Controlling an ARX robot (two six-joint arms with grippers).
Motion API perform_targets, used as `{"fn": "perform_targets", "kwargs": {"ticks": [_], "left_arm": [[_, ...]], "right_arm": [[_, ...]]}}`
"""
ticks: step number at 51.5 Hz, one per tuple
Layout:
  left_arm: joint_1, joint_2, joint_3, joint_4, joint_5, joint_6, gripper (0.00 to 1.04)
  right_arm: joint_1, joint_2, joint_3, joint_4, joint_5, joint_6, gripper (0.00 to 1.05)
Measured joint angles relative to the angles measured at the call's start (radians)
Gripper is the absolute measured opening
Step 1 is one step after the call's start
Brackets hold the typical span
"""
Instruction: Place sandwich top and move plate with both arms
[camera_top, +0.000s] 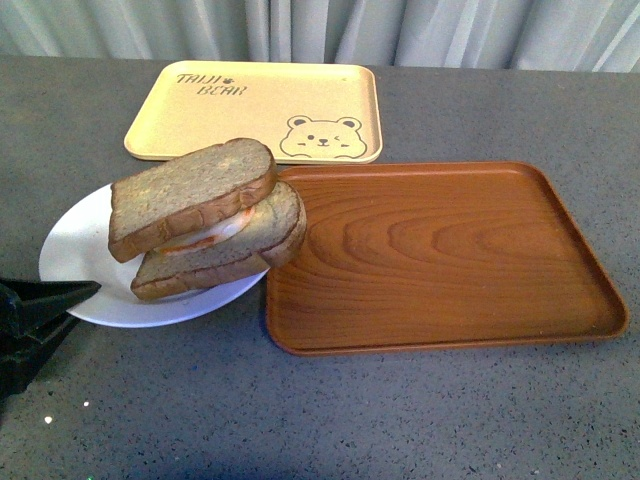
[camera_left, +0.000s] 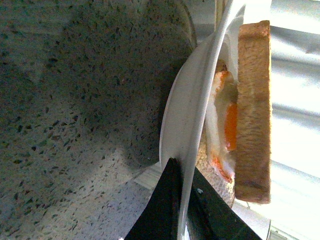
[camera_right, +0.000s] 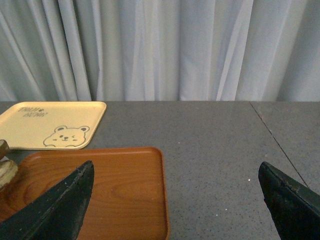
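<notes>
Clamped with the left pincer (camera_left: 182, 166) on the near-left rim of the plate (camera_top: 80, 240): one black finger over the rim, one under, the white edge pinched between. Just past that grip, on the plate, the sandwich top (camera_top: 190, 190), lying on the lower slice (camera_top: 235, 248) with the egg (camera_left: 230, 125) between, tilted and set off to the left rather than square. Long edge of the sandwich running from near-left to far-right, toward the brown tray (camera_top: 440, 250). Right side of the plate over the left rim of that tray; cannot tell whether touching. Beyond, the yellow tray (camera_top: 250, 100), apart from the plate, at the back of the table (camera_top: 400, 420).

Spread wide and holding nothing: the right pincer (camera_right: 176, 165), out of the front view, short of the brown tray, facing the curtain (camera_right: 175, 50). Plate and sandwich off toward the robot's left of it.

Bread step done, by the look of it; left to do, the two-armed carry. Hinging on one thing: the free right rim of the plate, opposite the left grip, nearer the right arm, to be reached by a leftward swing. Risk of the loose top slice sliding off on any tilt.
</notes>
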Motion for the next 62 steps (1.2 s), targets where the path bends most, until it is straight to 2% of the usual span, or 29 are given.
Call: {"fn": "perform_targets", "kwargs": {"ticks": [7,12,22,34,45,62], "left_arm": [[0.024,-0.127,-0.04,-0.041,0.032,-0.004,0.02],[0.027,-0.275,-0.021,-0.125,0.043,-0.006,0.02],[-0.028,-0.337,0.111,-0.283,0.023,0.006,0.02],[-0.113,-0.249,0.319,-0.397,-0.017,0.031,0.02],[-0.188,-0.06,0.607,-0.533,-0.061,0.031,0.02],[-0.204,0.148,0.91,-0.68,-0.085,0.042,0.02]], "right_arm": [[0.0,0.0,0.0,0.0,0.0,0.0,0.96],[0.0,0.0,0.0,0.0,0.0,0.0,0.96],[0.0,0.0,0.0,0.0,0.0,0.0,0.96],[0.0,0.0,0.0,0.0,0.0,0.0,0.96],[0.0,0.0,0.0,0.0,0.0,0.0,0.96],[0.0,0.0,0.0,0.0,0.0,0.0,0.96]]}}
